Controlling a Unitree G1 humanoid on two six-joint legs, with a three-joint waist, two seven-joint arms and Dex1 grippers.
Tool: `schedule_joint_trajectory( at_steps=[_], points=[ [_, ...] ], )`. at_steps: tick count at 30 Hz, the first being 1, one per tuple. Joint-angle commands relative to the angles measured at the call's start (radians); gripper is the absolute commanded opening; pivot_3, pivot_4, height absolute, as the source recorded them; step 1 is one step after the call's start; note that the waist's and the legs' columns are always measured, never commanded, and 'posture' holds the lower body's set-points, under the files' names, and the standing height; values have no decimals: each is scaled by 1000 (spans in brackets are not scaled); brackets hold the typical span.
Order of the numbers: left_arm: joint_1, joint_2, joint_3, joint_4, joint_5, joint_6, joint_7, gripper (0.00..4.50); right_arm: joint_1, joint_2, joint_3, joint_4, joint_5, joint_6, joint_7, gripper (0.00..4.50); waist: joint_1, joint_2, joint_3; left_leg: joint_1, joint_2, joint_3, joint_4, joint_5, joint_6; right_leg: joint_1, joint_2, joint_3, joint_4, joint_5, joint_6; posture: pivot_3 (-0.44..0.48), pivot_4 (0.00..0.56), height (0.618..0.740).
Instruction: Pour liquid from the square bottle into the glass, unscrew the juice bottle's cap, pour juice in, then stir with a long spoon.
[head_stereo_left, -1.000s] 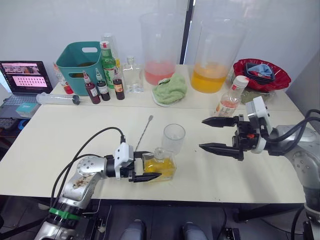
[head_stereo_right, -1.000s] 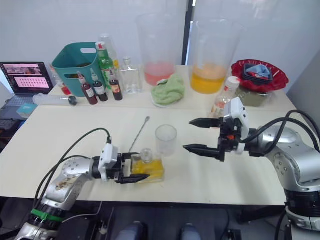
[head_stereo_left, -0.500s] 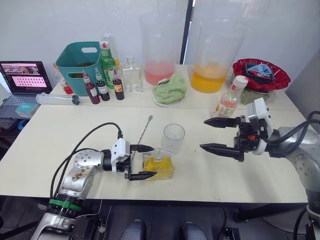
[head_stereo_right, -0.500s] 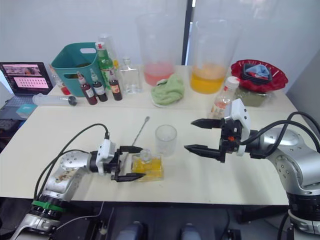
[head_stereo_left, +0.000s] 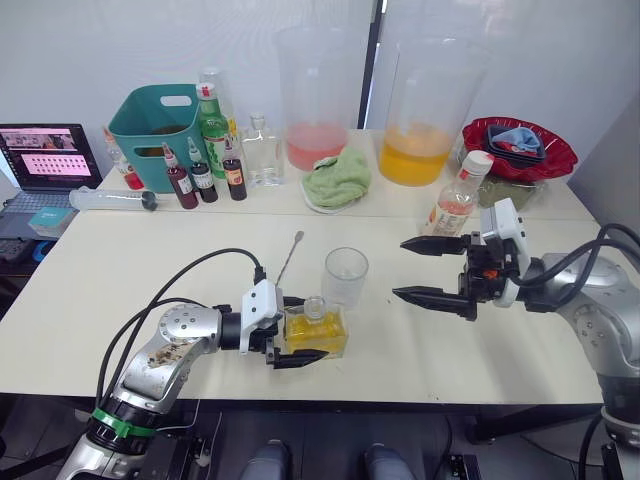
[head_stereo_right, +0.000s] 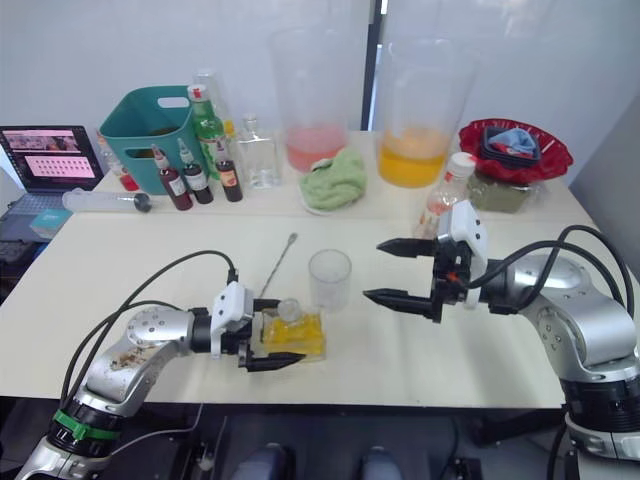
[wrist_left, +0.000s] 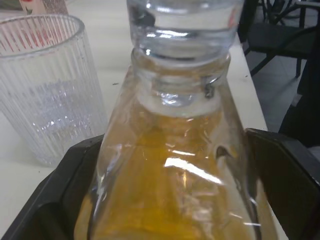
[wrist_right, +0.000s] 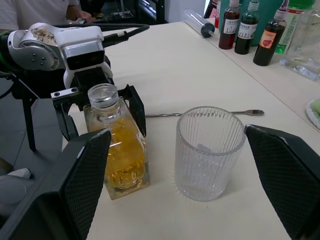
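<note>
While the left gripper (head_stereo_left: 298, 328) is keeping its two black fingers open around the square bottle (head_stereo_left: 316, 331) near the table's (head_stereo_left: 120, 260) front edge, the right gripper (head_stereo_left: 432, 270) is hovering with jaws spread wide, just beside the empty glass (head_stereo_left: 345, 277). The long spoon (head_stereo_left: 289, 259) is lying behind them.

Teal basket (head_stereo_left: 157, 125) beside laptop (head_stereo_left: 50, 156) (screen lit), green cloth (head_stereo_left: 337, 177).
</note>
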Motion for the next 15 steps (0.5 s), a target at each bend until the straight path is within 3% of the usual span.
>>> schedule_joint_trajectory(
  at_steps=[1, 7, 15],
  points=[
    [-10, 9, 7, -21, 5, -15, -2, 4488, -17, 0, -12, -15, 6, -19, 9, 4500, 0, 0, 0, 0, 0, 0, 0, 0, 0, 0, 0, 0, 0, 0, 0, 0, 150, 740],
    [-22, 7, 11, -3, -3, -26, -19, 2793, -15, 36, 29, -74, 45, 21, -3, 4500, -2, 0, 0, 0, 0, 0, 0, 0, 0, 0, 0, 0, 0, 0, 0, 0, 150, 740],
    [-68, 10, 0, 36, 10, -46, -47, 2792, -91, 163, 211, -138, -11, 51, -78, 4500, -2, 0, 0, 0, 0, -2, 1, 0, 0, 0, 0, 0, 0, 0, 0, 0, 150, 740]
  ],
)
